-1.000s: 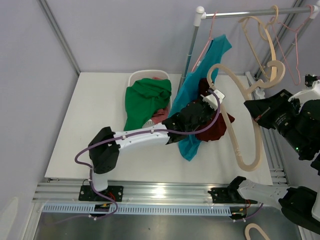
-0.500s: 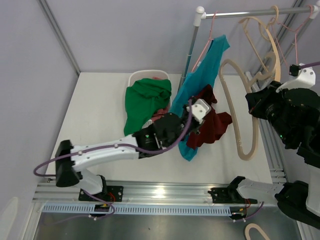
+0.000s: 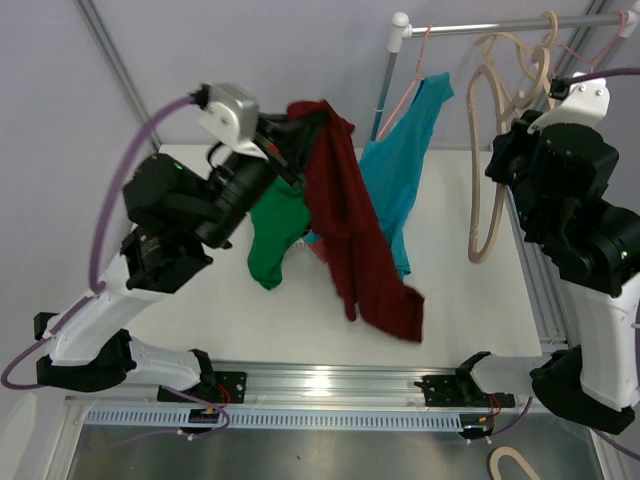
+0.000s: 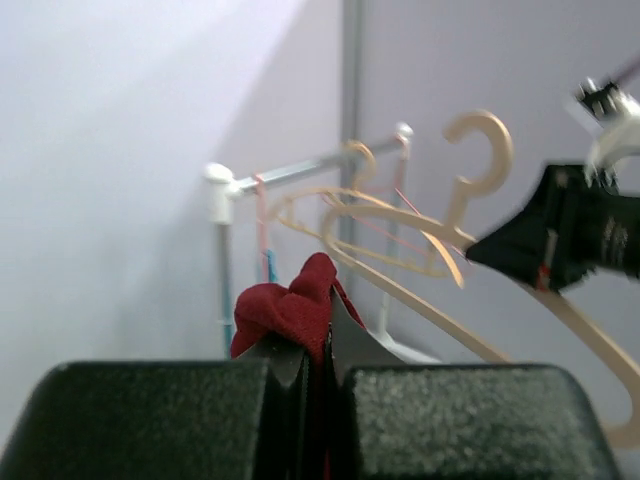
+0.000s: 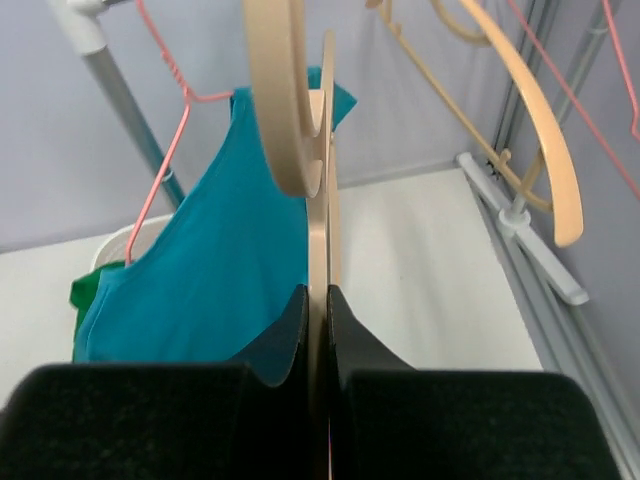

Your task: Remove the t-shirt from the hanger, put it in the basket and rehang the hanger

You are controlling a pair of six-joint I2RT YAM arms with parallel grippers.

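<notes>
Hoisted high since a second ago, the left gripper [image 3: 296,125] has pulled the dark red t-shirt [image 3: 350,230] clear of the beige hanger [image 3: 478,190]. Its jaws are clamped on the cloth's top, and the rest dangles above the white table [image 3: 200,230]. Nearest runs an aluminium rail [image 3: 320,383]. Farther back, a green garment [image 3: 268,240] spills from a white basket [image 5: 122,243]. The right gripper [image 5: 318,305] pinches the bare hanger near the table's right edge. Behind, a teal top [image 3: 405,160] hangs on the clothes rack [image 3: 480,27] against grey walls [image 3: 250,60].
</notes>
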